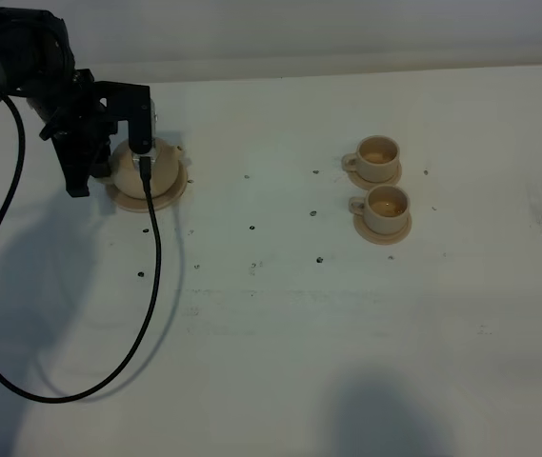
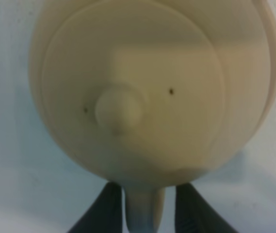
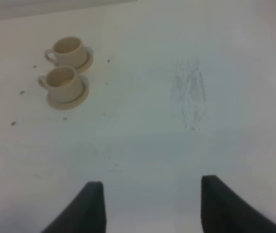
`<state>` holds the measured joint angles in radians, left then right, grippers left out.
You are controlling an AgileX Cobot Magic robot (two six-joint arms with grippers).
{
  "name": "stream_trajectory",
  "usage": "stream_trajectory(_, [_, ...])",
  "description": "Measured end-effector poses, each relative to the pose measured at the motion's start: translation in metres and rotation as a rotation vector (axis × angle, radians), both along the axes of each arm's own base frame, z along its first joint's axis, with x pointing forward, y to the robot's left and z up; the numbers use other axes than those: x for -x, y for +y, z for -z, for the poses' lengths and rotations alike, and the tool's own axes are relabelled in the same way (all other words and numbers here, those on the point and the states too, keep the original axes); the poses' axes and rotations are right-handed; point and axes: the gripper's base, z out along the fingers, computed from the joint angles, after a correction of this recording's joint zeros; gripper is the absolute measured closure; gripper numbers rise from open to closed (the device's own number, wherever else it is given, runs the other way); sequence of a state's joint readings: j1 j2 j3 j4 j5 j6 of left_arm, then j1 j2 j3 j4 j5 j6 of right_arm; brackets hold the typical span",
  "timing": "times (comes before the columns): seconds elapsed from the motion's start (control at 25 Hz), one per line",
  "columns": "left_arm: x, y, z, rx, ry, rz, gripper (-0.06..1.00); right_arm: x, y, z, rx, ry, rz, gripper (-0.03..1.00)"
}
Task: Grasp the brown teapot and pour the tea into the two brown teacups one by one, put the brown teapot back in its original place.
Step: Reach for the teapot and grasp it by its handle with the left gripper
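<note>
So the left pincer (image 2: 143, 216) has its two black fingers (image 2: 109, 213) either side of the loop handle (image 2: 145, 206) of the brown teapot (image 2: 152, 87), but it's too blurry to tell if they're actually squeezing it. Looks like the grab step to me. Next it needs a firm pinch and a level lift so nothing slops.

The teapot's round, pale tan, with a knobbed lid (image 2: 120, 109), sitting upright on its wide saucer (image 1: 170, 198) near the table's (image 1: 280, 333) far left corner. The far teacup (image 1: 378, 157) and the near teacup (image 1: 386, 208) sit toward the right edge, well apart from it. The right pincer (image 3: 152, 194) hangs spread wide, holding nothing.
</note>
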<state>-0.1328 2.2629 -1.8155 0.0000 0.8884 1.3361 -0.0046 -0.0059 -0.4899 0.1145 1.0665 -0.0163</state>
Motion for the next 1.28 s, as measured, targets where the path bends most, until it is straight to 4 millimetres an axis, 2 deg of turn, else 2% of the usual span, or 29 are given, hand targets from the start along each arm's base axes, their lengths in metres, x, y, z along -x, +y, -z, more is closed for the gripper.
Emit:
stream_trajectory(0.32, [0.000,-0.001,-0.003,0.001,-0.008,0.005,0.83,0.000,0.000,0.000,0.000,0.000,0.000,0.50])
stream_trajectory(0.8, [0.001,-0.008,-0.003,0.030,-0.006,0.018,0.83,0.000,0.000,0.000,0.000,0.000,0.000,0.50])
stream_trajectory(1.04, [0.003,-0.010,-0.014,0.053,-0.012,0.013,0.83,0.000,0.000,0.000,0.000,0.000,0.000,0.50])
stream_trajectory(1.28, [0.006,-0.003,-0.023,0.057,-0.007,-0.001,0.83,0.000,0.000,0.000,0.000,0.000,0.000,0.50])
